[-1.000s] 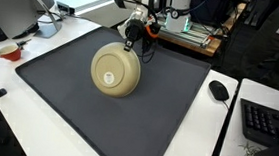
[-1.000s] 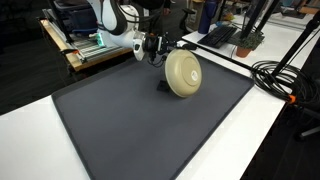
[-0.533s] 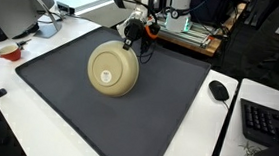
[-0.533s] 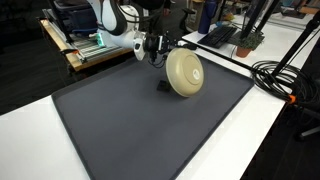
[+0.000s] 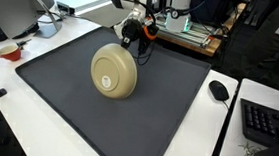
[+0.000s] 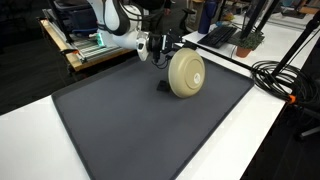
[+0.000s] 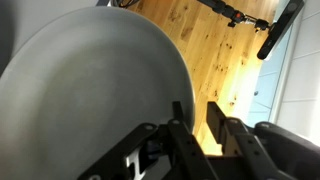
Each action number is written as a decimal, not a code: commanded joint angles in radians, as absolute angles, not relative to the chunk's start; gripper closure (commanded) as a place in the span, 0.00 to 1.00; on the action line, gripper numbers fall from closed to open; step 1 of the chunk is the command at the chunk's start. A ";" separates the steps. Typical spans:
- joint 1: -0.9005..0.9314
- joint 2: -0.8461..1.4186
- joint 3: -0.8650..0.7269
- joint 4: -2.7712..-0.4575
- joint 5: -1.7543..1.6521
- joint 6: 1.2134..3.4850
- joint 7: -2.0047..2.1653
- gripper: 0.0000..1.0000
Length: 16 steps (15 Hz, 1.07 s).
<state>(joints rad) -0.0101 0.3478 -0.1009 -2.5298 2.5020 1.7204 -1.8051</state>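
1. Exterior view, leftmost first: red cup point(image 5: 11, 50) and monitor point(image 5: 15, 3) sit on the white desk point(image 5: 35, 130) off the mat's left edge, well apart from the bowl.
2. Next, the cream bowl point(image 5: 114, 70) stands tilted on its edge on the dark mat point(image 5: 126, 117). We read it as resting on the mat, underside facing the camera.
3. Gripper point(image 5: 133, 32) is at the bowl's upper rim; in the wrist view the jaws are opening at that rim, one finger point(image 7: 185, 135) on either side of the wall.
4. Rim pinch loosening, so we judge the bowl may tip. We'd move slowly and keep the wrist steady.
5. Room: the mat is broad under the bowl in both exterior views point(image 6: 186, 73).
6. Right side is tighter: mouse point(image 5: 219, 90), keyboard point(image 5: 268, 123), and cables point(image 6: 285, 80) lie off the mat edge.
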 commanded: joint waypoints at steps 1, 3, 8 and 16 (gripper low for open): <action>-0.004 0.366 -0.095 -2.519 2.530 1.734 -1.779 0.39; -0.001 0.359 -0.095 -2.529 2.532 1.754 -1.772 0.24; 0.018 0.306 -0.095 -2.564 2.526 1.903 -1.720 0.40; 0.007 0.208 -0.116 -2.600 2.517 1.952 -1.750 0.78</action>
<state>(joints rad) 0.0070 0.2905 -0.1090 -2.5504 2.5057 1.9169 -1.7425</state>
